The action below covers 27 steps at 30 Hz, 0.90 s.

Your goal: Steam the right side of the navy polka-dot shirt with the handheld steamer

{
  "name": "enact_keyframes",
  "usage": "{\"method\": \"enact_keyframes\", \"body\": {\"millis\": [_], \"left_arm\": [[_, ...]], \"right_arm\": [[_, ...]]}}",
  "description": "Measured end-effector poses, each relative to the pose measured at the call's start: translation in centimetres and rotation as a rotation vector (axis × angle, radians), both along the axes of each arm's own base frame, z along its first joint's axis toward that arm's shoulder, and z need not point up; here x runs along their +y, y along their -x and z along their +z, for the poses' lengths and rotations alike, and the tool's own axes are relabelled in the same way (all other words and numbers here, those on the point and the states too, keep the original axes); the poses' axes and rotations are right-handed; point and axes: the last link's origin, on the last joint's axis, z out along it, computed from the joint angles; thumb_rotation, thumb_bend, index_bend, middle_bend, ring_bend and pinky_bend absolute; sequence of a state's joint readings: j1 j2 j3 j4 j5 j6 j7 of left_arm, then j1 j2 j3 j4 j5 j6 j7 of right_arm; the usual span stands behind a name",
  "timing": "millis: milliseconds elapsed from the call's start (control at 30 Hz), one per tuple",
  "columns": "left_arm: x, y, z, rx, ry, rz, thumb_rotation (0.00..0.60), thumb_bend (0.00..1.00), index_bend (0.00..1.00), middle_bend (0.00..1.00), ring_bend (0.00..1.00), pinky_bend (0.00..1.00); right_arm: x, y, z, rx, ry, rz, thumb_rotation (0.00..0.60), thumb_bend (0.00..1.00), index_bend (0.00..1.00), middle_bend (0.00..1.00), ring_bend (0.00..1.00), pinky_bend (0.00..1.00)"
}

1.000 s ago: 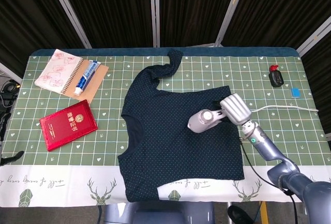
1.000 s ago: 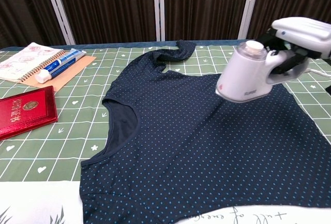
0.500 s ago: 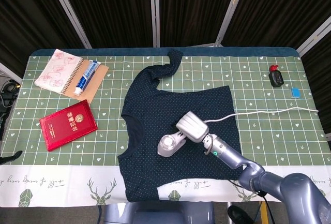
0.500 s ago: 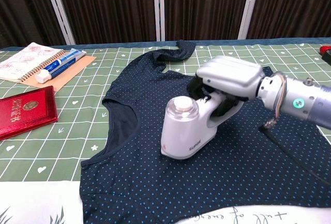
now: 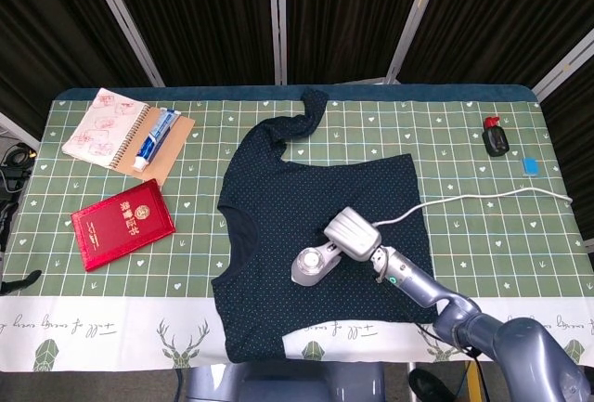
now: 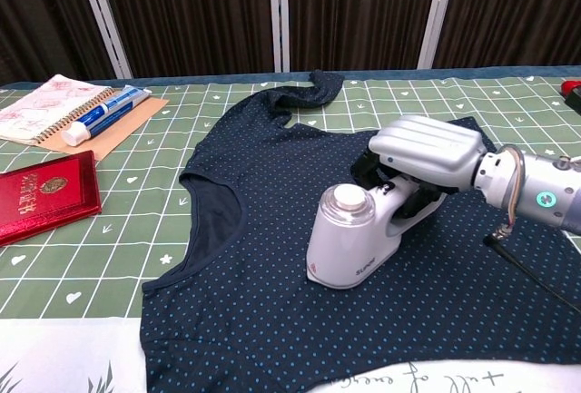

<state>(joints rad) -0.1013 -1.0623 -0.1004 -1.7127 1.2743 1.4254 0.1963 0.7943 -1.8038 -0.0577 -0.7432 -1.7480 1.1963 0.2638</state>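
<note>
The navy polka-dot shirt (image 5: pixel 306 207) (image 6: pixel 272 193) lies flat across the middle of the table, collar to the left. My right hand (image 5: pixel 353 233) (image 6: pixel 427 152) grips the handle of the white handheld steamer (image 5: pixel 313 265) (image 6: pixel 349 248). The steamer's base rests on the shirt's lower middle, near the side edge closest to me. Its white cord (image 5: pixel 483 198) trails off to the right across the table. My left hand shows only at the left edge of the head view.
A spiral notebook (image 5: pixel 104 123) with a toothpaste tube (image 5: pixel 155 137) on brown card lies at the back left. A red booklet (image 5: pixel 122 224) sits at the left. A small black bottle (image 5: pixel 495 135) and a blue item (image 5: pixel 530 165) sit at the far right.
The right hand swept the steamer from the shirt's right edge down and leftward onto the lower middle, then shifted it slightly back to the right.
</note>
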Motion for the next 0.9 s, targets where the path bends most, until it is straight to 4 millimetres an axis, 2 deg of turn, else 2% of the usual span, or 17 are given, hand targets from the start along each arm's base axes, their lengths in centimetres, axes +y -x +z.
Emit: {"method": "enact_keyframes", "body": {"millis": [200,633,900], "left_arm": [[0.0,-0.1,-0.1,0.004,0.003,-0.003,0.600,0.00,0.00,0.00,0.00,0.00],[-0.1,-0.4,-0.4,0.007,0.009,-0.014,0.600,0.00,0.00,0.00,0.00,0.00],[-0.2,-0.6,-0.5,0.005,0.012,-0.019,0.600,0.00,0.00,0.00,0.00,0.00]], "right_arm": [[-0.6,2.1,1.3,0.020,0.026,-0.015,0.600,0.59,0.85,0.79,0.77,1.00],[-1.9,9.0,6.2,0.122,0.150,-0.091,0.600,0.59,0.85,0.79,0.77,1.00],[-1.7,10.6,7.2,0.123,0.137,-0.130,0.600,0.59,0.85,0.79,0.77,1.00]]}}
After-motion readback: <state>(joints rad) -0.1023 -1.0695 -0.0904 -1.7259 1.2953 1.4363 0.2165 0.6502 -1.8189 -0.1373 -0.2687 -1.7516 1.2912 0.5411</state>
